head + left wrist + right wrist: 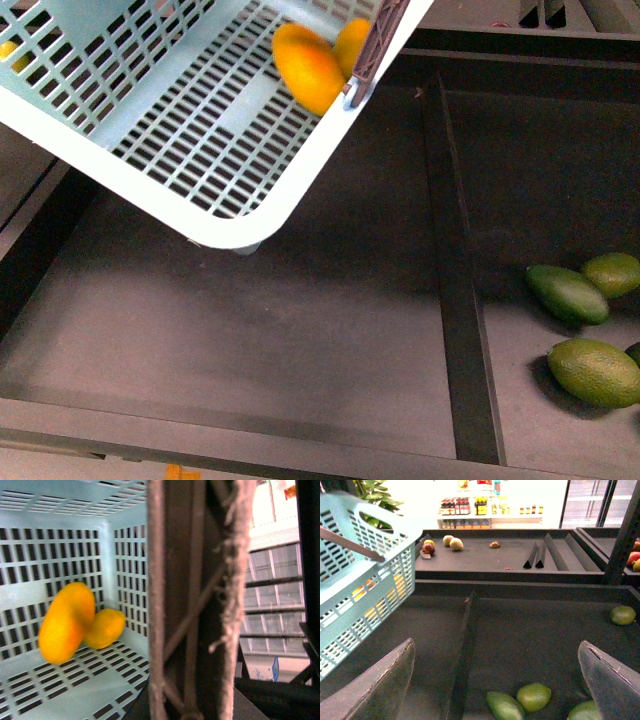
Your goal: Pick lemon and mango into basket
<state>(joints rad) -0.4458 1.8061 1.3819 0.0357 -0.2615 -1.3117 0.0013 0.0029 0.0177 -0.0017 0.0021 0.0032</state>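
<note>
Well, the basket hung tilted above the dark tray, apparently lifted by its brown handle, so one mango and one lemon slid together into its low corner. Left gripper's state: holding the basket's handle. Right gripper hovered wide apart, empty, over four green fruits.

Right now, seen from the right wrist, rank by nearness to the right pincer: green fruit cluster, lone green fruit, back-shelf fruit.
1. Green fruit cluster, right below the open right pincer.
2. Lone green fruit, farther along the same tray.
3. Back-shelf fruit, on the far counter.
</note>
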